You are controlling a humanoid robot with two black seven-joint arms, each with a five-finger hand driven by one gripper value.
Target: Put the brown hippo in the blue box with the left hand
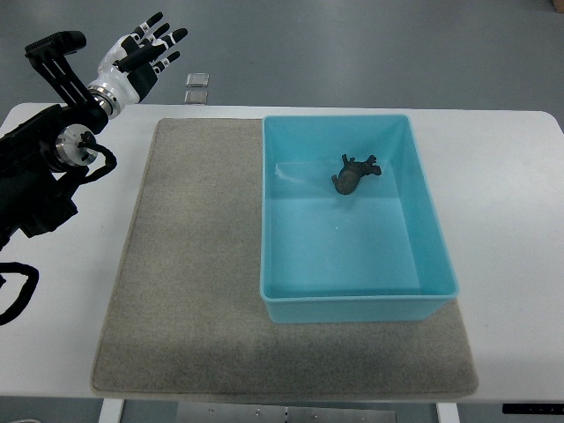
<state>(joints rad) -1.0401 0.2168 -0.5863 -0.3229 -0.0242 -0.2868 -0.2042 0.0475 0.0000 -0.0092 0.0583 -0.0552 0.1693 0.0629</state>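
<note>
You have the brown hippo (355, 173) lying inside the blue box (432, 256), on the floor of the box in its far half, a little right of the middle. It looks tipped onto its side with its legs pointing toward the far wall, though it is small and dark, so its exact pose is hard to make out. The box sits on the right part of a grey mat (189, 264), and the mat lies on the white counter (520, 194).

Your left hand (141, 55) is raised over the far left corner of the counter, well apart from the box. Its fingers are spread and it holds nothing. The dark arm behind it comes in along the left edge. Two small square tiles (197, 86) lie on the floor just beyond the counter's far edge.
</note>
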